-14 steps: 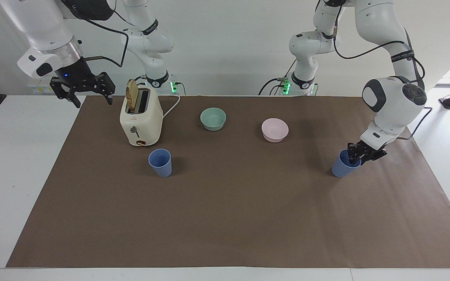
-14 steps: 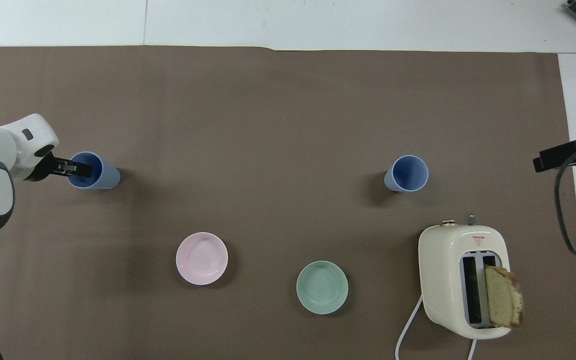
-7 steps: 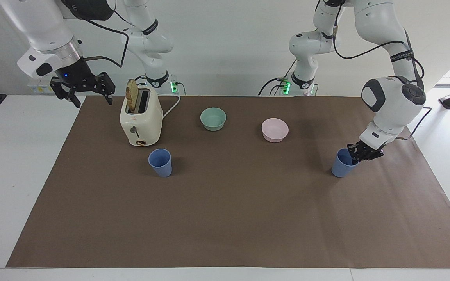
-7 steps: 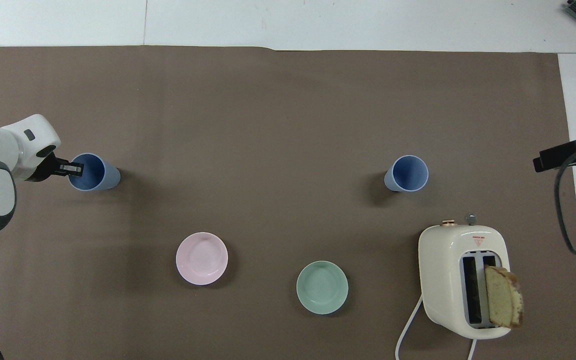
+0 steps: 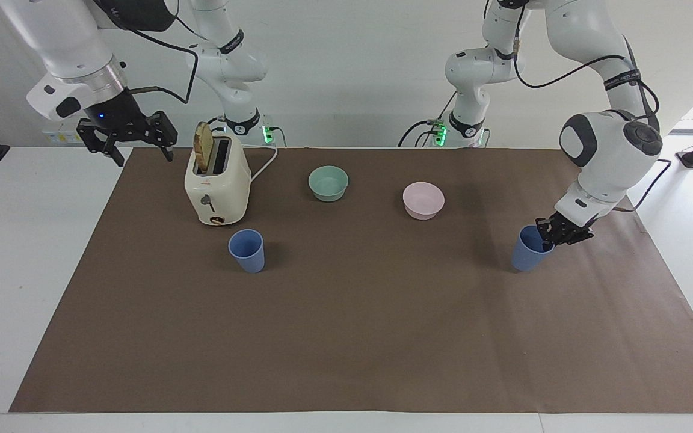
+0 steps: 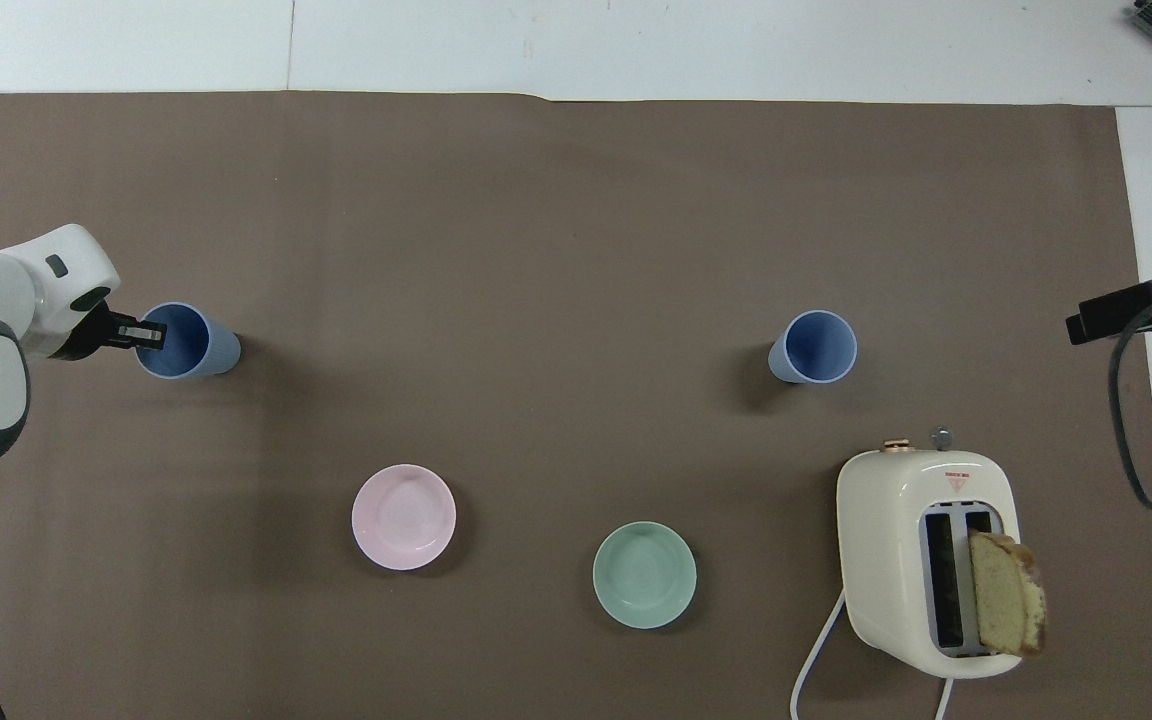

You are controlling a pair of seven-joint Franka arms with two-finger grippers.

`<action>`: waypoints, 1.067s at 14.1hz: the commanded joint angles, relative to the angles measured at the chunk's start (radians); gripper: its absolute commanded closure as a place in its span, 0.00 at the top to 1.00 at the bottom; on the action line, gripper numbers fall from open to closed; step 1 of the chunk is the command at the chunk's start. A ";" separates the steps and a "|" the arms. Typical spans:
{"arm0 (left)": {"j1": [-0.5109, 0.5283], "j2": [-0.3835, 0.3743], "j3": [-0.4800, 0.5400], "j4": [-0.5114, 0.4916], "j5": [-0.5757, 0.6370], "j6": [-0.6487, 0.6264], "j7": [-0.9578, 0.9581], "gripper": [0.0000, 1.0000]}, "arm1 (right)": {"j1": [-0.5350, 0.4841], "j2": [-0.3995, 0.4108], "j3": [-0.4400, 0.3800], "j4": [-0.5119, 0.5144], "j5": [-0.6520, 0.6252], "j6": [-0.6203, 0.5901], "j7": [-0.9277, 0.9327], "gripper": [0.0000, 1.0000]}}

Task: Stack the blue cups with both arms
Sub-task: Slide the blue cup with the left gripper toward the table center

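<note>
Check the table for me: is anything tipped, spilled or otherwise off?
The blue cup at the left gripper is upright, pinched at its rim. The other blue cup stands upright. One slice of bread sticks out of the toaster. Nothing has spilled.

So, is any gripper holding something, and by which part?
The left gripper grips a blue cup by its rim; the right gripper is open, empty.
</note>
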 commanded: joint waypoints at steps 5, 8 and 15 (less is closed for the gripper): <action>-0.290 0.005 0.013 -0.004 -0.007 0.011 -0.387 0.00 | -0.008 -0.024 0.009 -0.029 0.004 0.015 0.019 1.00; -0.376 0.035 0.013 -0.014 -0.007 0.061 -0.513 0.00 | -0.008 -0.024 0.009 -0.029 0.004 0.015 0.019 1.00; -0.439 0.084 0.013 -0.051 -0.007 0.170 -0.612 0.00 | -0.008 -0.024 0.009 -0.029 0.004 0.011 0.017 1.00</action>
